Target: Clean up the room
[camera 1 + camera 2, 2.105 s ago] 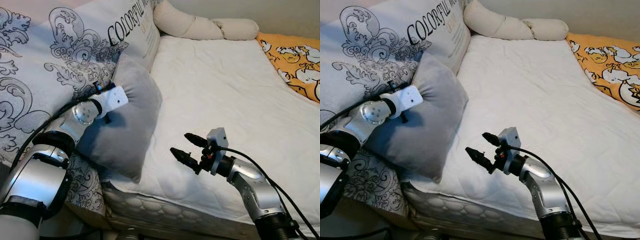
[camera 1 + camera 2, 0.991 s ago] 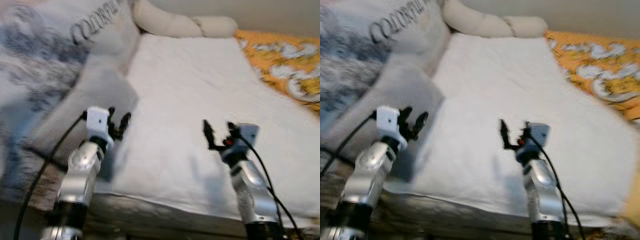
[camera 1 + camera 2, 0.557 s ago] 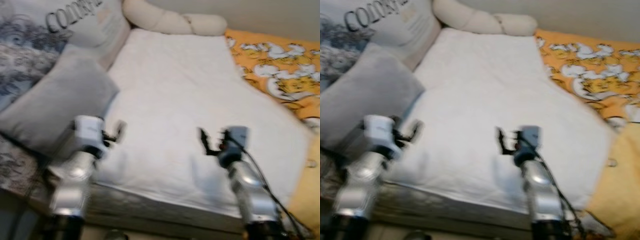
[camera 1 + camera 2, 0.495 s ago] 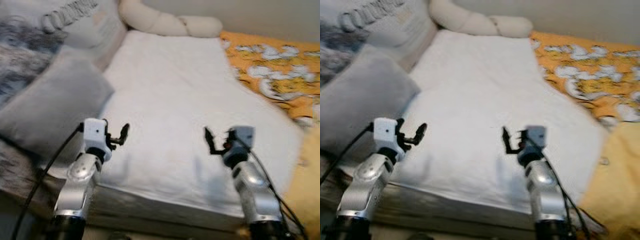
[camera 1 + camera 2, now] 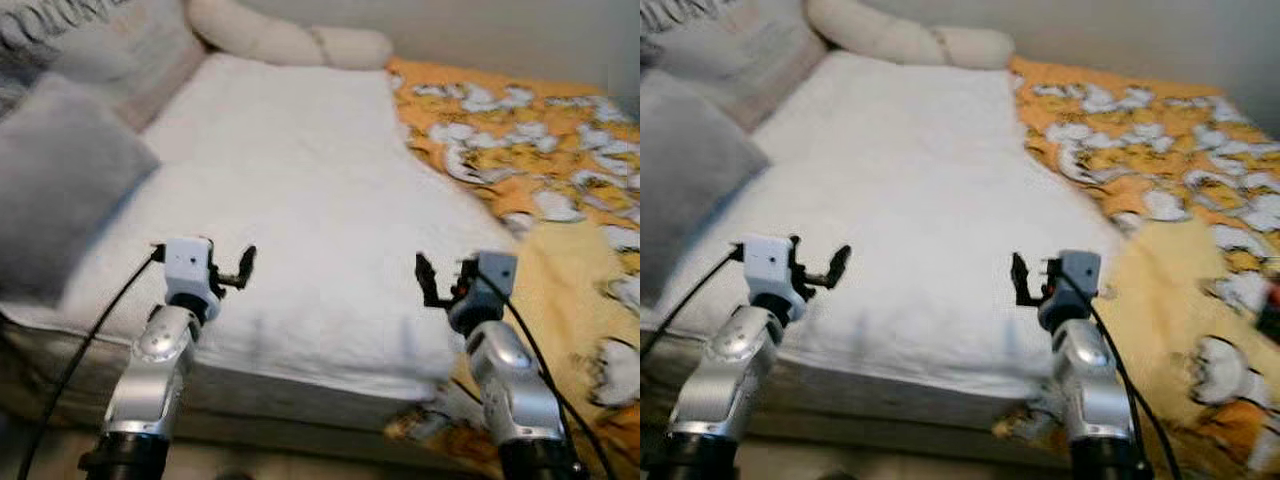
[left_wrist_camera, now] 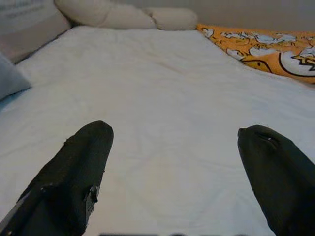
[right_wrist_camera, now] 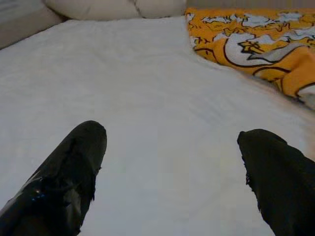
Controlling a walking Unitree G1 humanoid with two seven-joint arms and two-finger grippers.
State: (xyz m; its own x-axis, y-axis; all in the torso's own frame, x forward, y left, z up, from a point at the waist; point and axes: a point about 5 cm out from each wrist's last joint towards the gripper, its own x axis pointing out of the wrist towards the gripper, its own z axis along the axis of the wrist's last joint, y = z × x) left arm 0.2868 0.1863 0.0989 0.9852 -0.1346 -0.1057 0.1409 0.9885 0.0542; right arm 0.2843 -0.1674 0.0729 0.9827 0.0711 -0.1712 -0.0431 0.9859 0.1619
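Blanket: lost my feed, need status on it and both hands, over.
Left hand open, empty, over mattress edge. Right hand open, empty, near blanket. Blanket rumpled on robot's right side, untouched. Grey pillow far left, nothing blocking.

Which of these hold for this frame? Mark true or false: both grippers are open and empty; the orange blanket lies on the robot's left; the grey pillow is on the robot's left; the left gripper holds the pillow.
1. Left gripper and right gripper are open and empty: true.
2. Orange blanket lies on the robot's left: false, on its right.
3. Grey pillow is on the robot's left: true.
4. Left gripper holds the pillow: false, its fingers are apart over the white mattress.
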